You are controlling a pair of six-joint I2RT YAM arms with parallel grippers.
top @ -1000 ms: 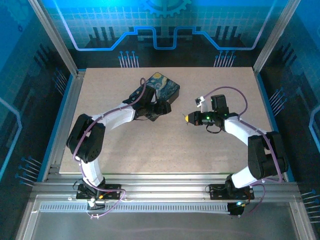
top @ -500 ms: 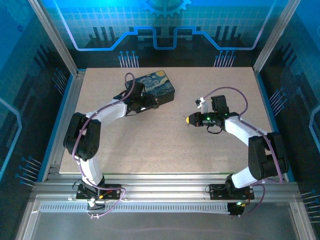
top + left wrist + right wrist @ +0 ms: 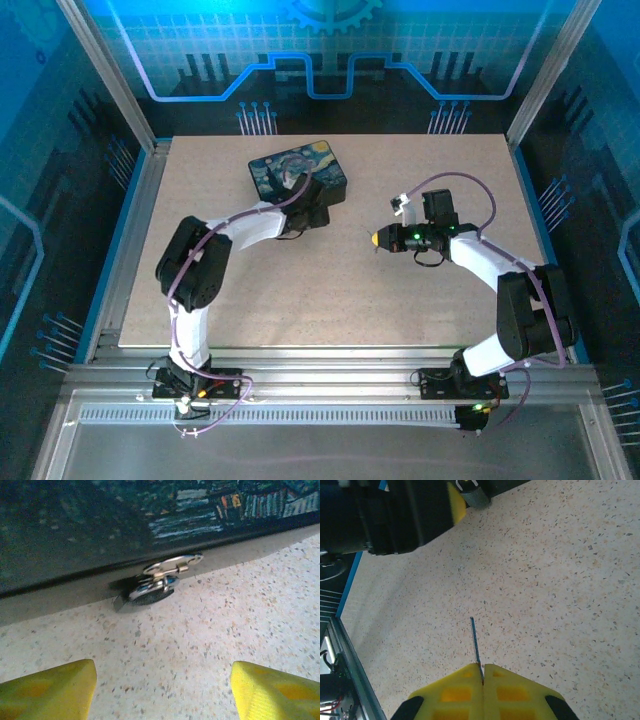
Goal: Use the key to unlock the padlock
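In the left wrist view a small silvery padlock hangs from the clasp on the side of a dark box printed with a starry-night painting. My left gripper hovers just short of the padlock, open, its yellow fingertips wide apart with bare table between them. From above, the left gripper sits at the box's near edge. My right gripper hangs over mid-table to the right, shut on the key, whose thin blade sticks out forward from the right gripper.
The right wrist view has the left gripper's black body at the upper left. Open speckled table lies between and in front of both arms. Aluminium rails frame the near edge.
The left arm swung about at the box's near edge and now points at the padlock. The box slid left and turned a little. The right arm stayed put with the key.
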